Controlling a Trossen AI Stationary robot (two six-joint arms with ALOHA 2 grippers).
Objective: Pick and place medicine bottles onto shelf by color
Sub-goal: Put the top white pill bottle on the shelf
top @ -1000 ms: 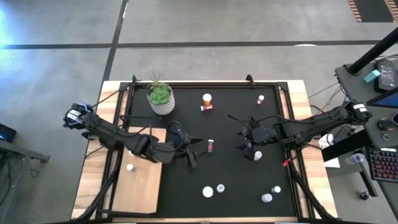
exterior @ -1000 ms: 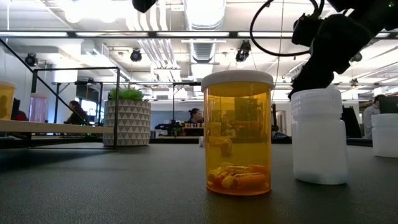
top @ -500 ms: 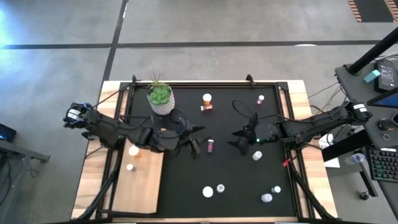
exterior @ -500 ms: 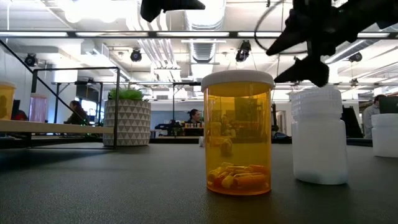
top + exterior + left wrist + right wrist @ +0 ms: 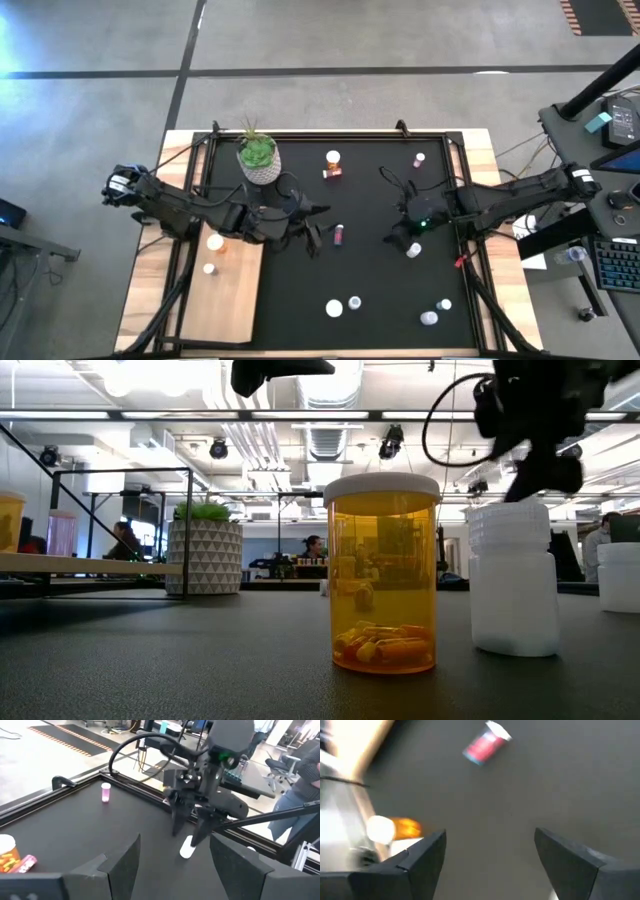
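White bottle stands on black mat at 3 o'clock from centre; right gripper hovers just above it, jaws wide, holding nothing; left gripper near mat centre, jaws partly open, empty, beside lying maroon bottle; shelf at 8 o'clock carries an orange bottle and a pink one; left wrist view shows right gripper's fingers straddling white bottle; low view shows orange bottle close up, pills inside; plant pot at 11 o'clock.

Bright overhead ceiling lights; the right wrist view is motion-blurred.
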